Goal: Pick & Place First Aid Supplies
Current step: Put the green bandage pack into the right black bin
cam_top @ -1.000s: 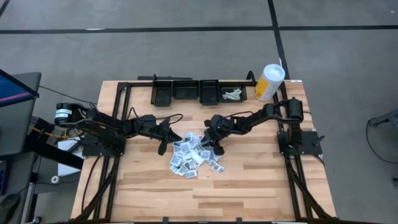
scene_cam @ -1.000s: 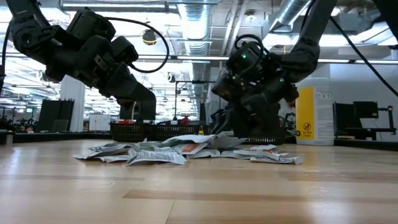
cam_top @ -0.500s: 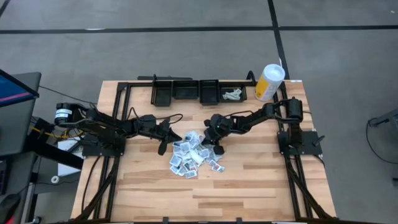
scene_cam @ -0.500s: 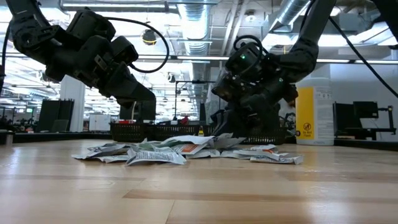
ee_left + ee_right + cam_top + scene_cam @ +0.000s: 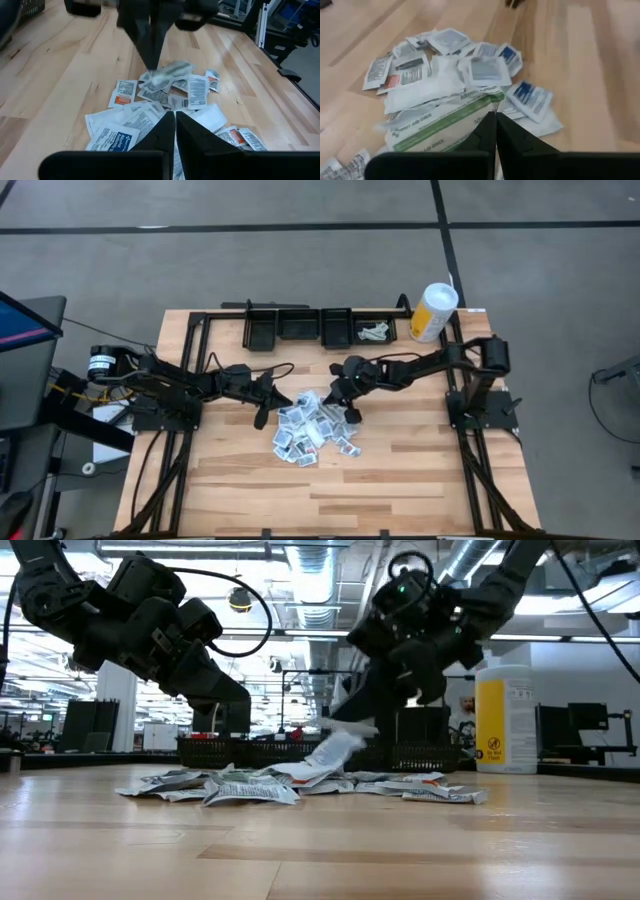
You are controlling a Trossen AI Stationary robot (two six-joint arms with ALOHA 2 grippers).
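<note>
Right tool [image 5: 345,730] risen — pinching green-striped packet [image 5: 335,752], left tool [image 5: 262,417] pressed together.

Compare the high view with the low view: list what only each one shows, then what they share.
Only the high view: the packets inside one of the black bins at the table's far edge, and the arms' bases.

Only the low view: a packet hanging from the shut right claw, lifted clear of the pile, plus the room behind.

Both: the pile of packets, the white-and-yellow canister, the left claw shut and empty beside the pile, and the wooden table.
</note>
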